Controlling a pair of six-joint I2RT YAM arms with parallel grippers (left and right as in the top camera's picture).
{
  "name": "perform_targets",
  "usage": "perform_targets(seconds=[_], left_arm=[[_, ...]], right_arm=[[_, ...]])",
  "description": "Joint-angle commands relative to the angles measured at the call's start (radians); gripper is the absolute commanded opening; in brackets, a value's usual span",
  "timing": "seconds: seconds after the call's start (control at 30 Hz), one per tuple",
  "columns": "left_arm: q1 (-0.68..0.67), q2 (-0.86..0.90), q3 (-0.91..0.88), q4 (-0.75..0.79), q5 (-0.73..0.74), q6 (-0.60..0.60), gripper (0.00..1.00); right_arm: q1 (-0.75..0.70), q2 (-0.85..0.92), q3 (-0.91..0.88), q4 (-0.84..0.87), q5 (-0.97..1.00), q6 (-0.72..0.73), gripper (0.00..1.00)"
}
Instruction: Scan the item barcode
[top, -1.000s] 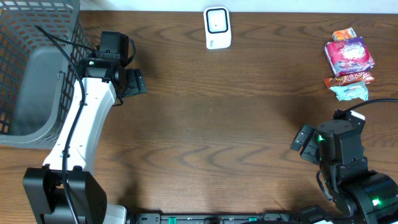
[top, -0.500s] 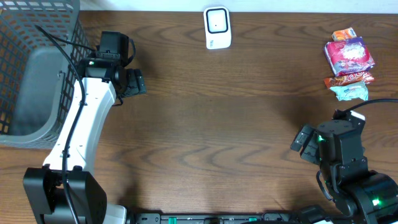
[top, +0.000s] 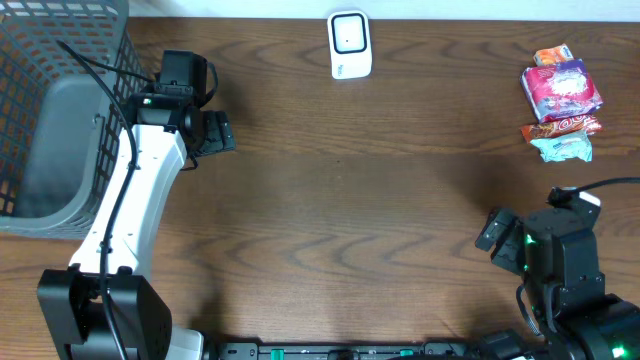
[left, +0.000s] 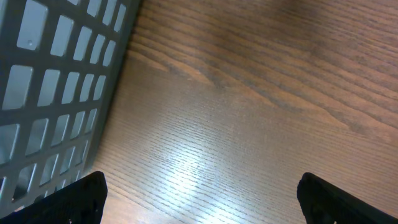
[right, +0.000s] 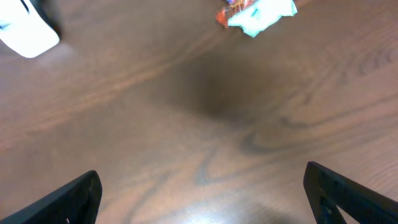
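Snack packets (top: 562, 100) lie ahead and slightly right of the right hand (top: 497, 235), well apart; the left hand (top: 216, 133) is farther off; both hands gape empty

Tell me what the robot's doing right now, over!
Left gripper open, empty, beside the basket. Right gripper open, empty. Snack packets untouched, far right; scanner top centre. Nothing in the way.

even overhead light; glare streaks the table (left: 186, 168); right wrist view blurred.
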Motion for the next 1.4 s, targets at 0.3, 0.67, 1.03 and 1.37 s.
perform_targets(seconds=[0.3,0.67,1.03,1.37], left_arm=[[0.002,0.010,0.004,-0.002,-0.017,0.006,0.98],[0.002,0.010,0.004,-0.002,-0.017,0.006,0.98],[0.002,0.010,0.004,-0.002,-0.017,0.006,0.98],[0.002,0.010,0.004,-0.002,-0.017,0.006,0.98]], right_arm=[[-0.122,-0.232,-0.360,0.491,-0.355,-0.404,0.99],[-0.179,-0.487,-0.633,0.661,-0.418,-0.404,0.99],[-0.203,-0.628,-0.829,0.795,-0.432,-0.404,0.99],[-0.236,-0.687,-0.952,0.957,-0.433,-0.404,0.99]])
